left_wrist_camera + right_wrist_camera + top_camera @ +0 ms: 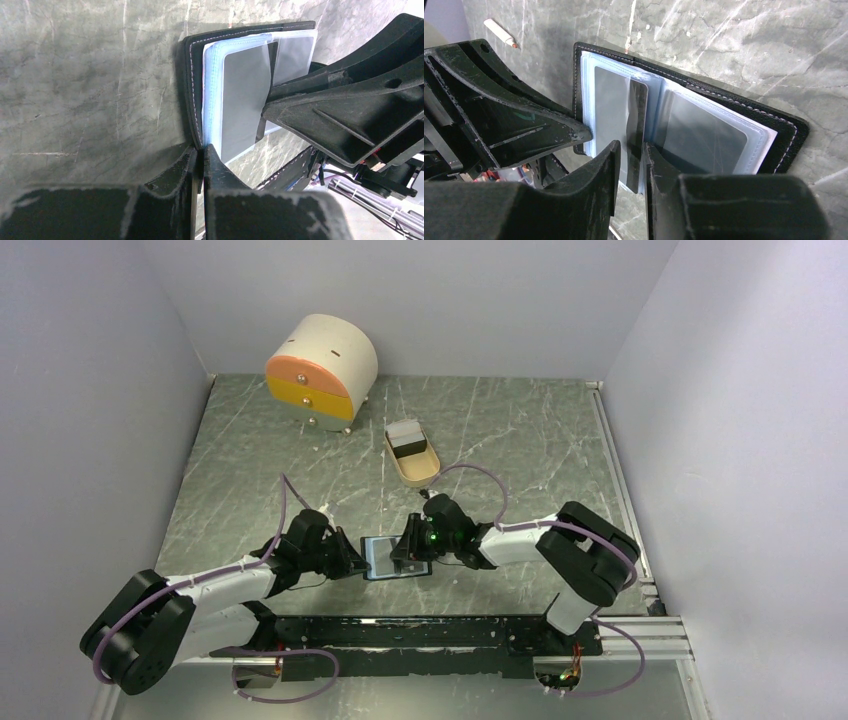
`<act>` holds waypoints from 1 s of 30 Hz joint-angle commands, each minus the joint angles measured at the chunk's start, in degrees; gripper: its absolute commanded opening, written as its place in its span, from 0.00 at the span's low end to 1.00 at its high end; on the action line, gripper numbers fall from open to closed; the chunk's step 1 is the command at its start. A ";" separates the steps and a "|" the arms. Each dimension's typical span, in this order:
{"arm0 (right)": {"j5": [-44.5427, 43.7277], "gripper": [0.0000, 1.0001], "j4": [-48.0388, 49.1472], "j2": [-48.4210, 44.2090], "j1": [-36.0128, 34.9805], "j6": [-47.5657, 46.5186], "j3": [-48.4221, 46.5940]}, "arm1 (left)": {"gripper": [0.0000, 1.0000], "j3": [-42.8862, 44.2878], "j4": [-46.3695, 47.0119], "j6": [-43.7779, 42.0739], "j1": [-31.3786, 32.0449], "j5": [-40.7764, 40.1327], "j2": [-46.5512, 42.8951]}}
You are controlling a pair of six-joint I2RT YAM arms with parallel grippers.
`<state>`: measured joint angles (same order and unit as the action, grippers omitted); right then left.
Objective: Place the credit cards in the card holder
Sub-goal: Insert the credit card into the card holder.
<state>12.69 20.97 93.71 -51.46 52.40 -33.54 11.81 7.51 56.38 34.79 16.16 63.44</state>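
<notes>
While the left gripper (202,151) pins the open black folding card holder (381,556), lower centre of the overhead view, with fingers shut on its edge, the right gripper (632,148) has narrowly parted fingers flanking, perhaps gripping, a thin dark credit card (638,110) partway into a clear sleeve, which now needs a straight push home.

Black card holder (785,131), white-stitched, pale blue inside, grey credit card (638,115), grey-green veined table (520,430).

Black card holder (786,131) lies open, dark credit card (638,125) partly in its sleeve.
</notes>
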 commanded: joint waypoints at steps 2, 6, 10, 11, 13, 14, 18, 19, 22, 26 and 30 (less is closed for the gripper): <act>1.33 0.25 3.25 0.79 -0.75 1.56 -0.77 | 0.09 -0.15 1.26 0.22 0.41 1.49 -1.20; 1.81 0.21 4.91 0.82 -0.76 3.02 0.06 | 0.09 0.18 0.12 0.26 0.42 1.35 -2.35; 2.40 0.21 5.93 1.37 -0.79 4.55 0.85 | 0.09 0.10 -0.11 0.65 0.53 1.77 -3.81; 1.91 0.24 5.06 1.36 -0.76 4.30 0.86 | 0.09 0.13 -0.45 0.62 0.48 1.54 -4.11; 0.21 0.30 2.55 0.10 -0.76 3.39 1.01 | 0.09 0.18 -1.40 0.44 0.49 0.82 -4.48; -0.56 0.31 1.07 -0.72 -0.72 3.02 1.07 | 0.09 0.18 -1.71 0.34 0.46 0.69 -4.46; -3.99 0.34 -5.33 -4.21 -0.63 0.37 0.58 | 0.09 -0.58 -1.09 0.60 0.53 0.80 -4.04; -4.01 0.34 -5.67 -4.77 -0.69 0.22 0.69 | 0.09 -0.76 -0.78 0.69 0.50 0.82 -4.07; -3.83 0.31 -5.93 -5.21 -0.80 0.11 0.74 | 0.09 -0.62 -0.56 0.75 0.48 0.89 -3.83; -1.61 0.26 -1.83 -4.52 -1.02 0.91 1.52 | 0.09 -0.21 -0.70 0.87 0.66 1.11 -3.97; -0.49 0.24 -0.14 -2.77 -1.18 1.53 1.02 | 0.09 -0.13 -0.59 1.18 0.72 1.98 -5.10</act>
<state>11.16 18.17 89.73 -51.99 53.58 -32.86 11.51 6.17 57.01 35.09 16.32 59.68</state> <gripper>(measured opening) 0.249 0.098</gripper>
